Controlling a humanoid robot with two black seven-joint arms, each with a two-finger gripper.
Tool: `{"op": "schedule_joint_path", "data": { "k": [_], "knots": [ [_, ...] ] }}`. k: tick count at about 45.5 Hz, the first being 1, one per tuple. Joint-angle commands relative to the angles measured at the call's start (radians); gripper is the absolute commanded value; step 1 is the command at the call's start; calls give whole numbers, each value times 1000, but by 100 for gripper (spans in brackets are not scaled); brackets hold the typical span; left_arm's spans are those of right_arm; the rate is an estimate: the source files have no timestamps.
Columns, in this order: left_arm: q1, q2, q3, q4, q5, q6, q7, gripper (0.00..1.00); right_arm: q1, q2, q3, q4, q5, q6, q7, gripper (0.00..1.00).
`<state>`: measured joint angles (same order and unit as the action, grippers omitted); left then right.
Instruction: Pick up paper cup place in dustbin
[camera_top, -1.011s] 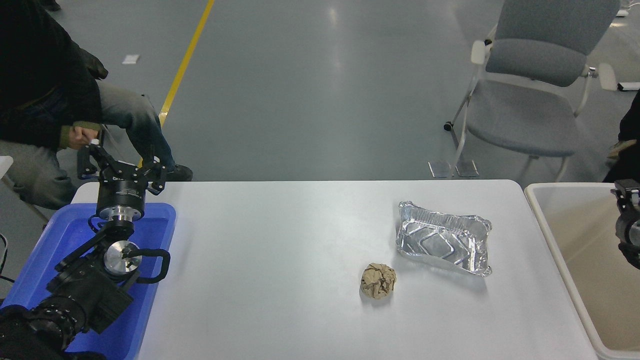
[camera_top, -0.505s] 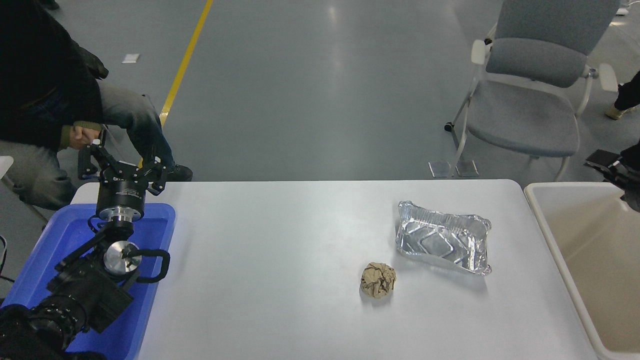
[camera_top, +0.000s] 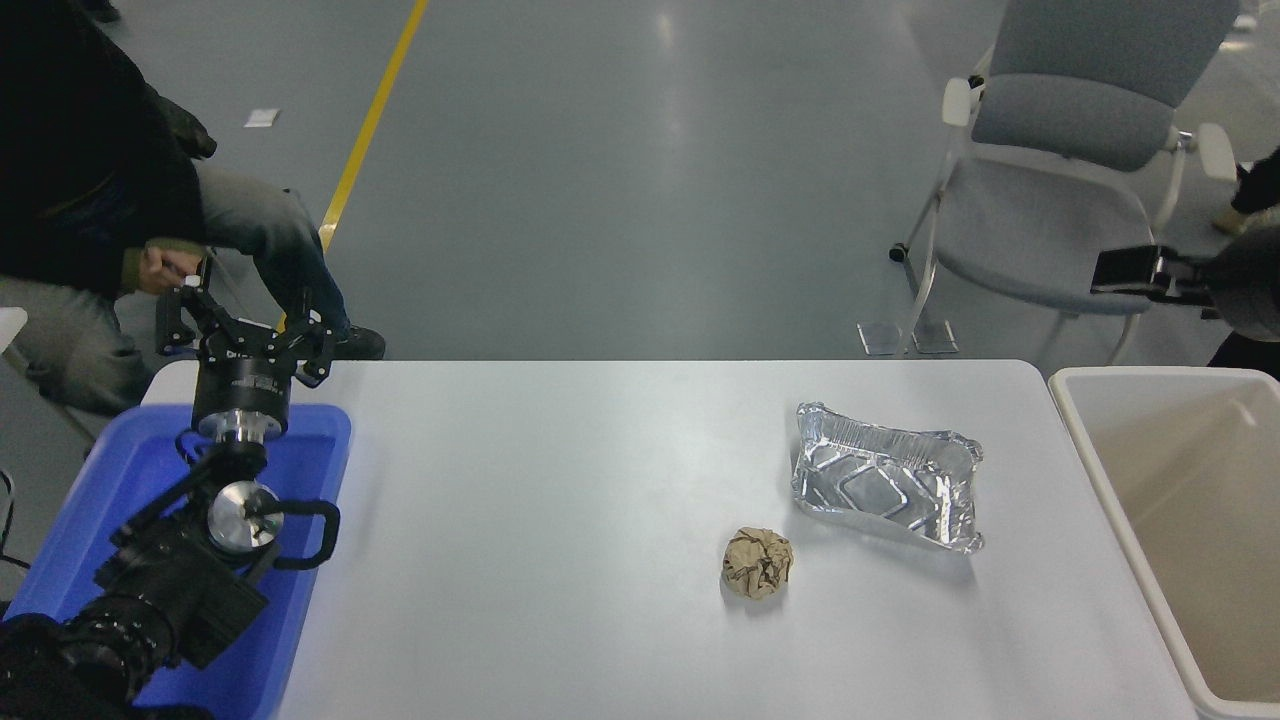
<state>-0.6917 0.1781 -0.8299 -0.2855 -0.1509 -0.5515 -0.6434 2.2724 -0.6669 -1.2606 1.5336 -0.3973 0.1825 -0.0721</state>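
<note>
We catalogue the following. Our right gripper (camera_top: 1125, 271) enters from the right edge, raised above the far rim of the dustbin (camera_top: 1085, 440), pointing left toward the grey chair (camera_top: 1050, 220); only one dark finger block shows, motion-blurred, so we cannot tell whether it is spread or closed, and nothing can be seen in it. The off-white dustbin sits directly below and nearer to us than that gripper, off the right end of the white table (camera_top: 560, 520); the part of its inside that we see shows only bare wall and floor. The paper cup does not show anywhere in view. A crumpled silver foil tray (camera_top: 885, 490) lies on the table below and left of the right gripper, near the dustbin; a brown paper ball (camera_top: 757, 563) lies just in front of the tray's near left corner, apart from it. Our left gripper (camera_top: 243, 335) is parked far to the left, fingers spread, over the far edge of a blue plastic tray (camera_top: 320, 470). A seated person (camera_top: 90, 210) is behind it.
</note>
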Motion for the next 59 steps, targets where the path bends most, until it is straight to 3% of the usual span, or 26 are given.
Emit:
{"op": "schedule_joint_path", "data": {
  "k": [1, 18, 29, 41, 59],
  "knots": [
    [1, 0, 0, 0, -1, 1, 1, 99, 176, 217, -34, 77, 109, 159, 2, 100],
    [0, 0, 0, 0, -1, 1, 1, 99, 266, 363, 21, 174, 193, 271, 2, 100],
    [0, 0, 0, 0, -1, 1, 1, 99, 381, 362, 23, 177, 236, 390, 2, 100],
    [0, 0, 0, 0, -1, 1, 1, 99, 618, 342, 10, 152, 241, 394, 2, 100],
    [0, 0, 0, 0, -1, 1, 1, 99, 501, 342, 4, 76, 226, 394, 2, 100]
  ]
}}
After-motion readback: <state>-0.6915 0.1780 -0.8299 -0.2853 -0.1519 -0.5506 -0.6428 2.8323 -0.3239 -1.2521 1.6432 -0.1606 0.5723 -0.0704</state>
